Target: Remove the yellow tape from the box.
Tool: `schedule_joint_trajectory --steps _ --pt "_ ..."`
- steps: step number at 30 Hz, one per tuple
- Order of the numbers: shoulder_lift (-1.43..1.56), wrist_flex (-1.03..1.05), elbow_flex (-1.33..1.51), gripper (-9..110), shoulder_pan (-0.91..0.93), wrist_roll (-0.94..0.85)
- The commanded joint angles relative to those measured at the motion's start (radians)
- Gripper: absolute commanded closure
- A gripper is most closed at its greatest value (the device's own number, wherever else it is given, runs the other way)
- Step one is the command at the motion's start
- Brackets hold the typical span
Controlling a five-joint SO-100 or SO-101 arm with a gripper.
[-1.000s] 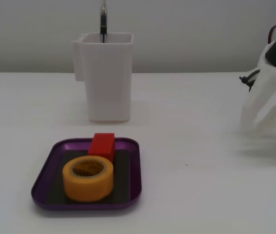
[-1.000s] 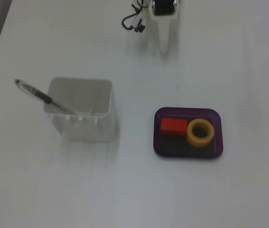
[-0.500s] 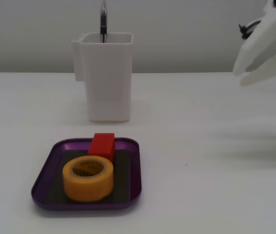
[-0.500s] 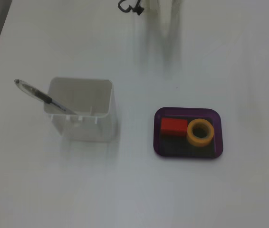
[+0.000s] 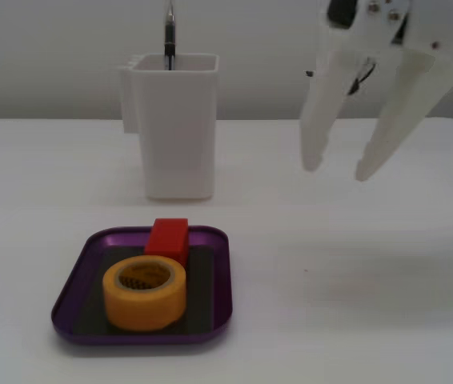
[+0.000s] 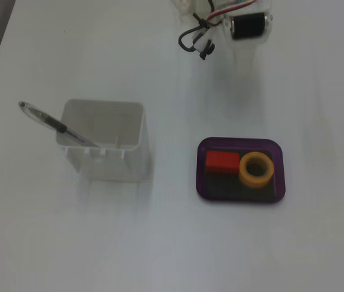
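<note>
The yellow tape (image 5: 144,293) is a thick yellow-orange roll lying flat in the box (image 5: 70,300), a shallow purple tray with a dark floor. Both show in the top-down fixed view too: the tape (image 6: 256,170) sits in the right half of the box (image 6: 242,198). A red block (image 5: 167,238) lies in the box right beside the tape. My white gripper (image 5: 337,170) hangs in the air at the upper right of the front fixed view, open and empty, well away from the box. In the top-down fixed view only the arm's motor and cables (image 6: 245,24) show.
A tall white rectangular container (image 5: 175,124) with a pen (image 6: 53,123) in it stands behind the box in the front fixed view, and left of it in the top-down fixed view. The white table (image 5: 354,304) stretches to the right of the box.
</note>
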Motion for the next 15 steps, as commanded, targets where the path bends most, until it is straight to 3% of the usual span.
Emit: schedule_joint_trajectory --steps 1,15 --pt "-0.118 0.008 -0.169 85 -0.043 0.052" --pt "-0.569 0.0 -0.647 85 -0.035 0.071"
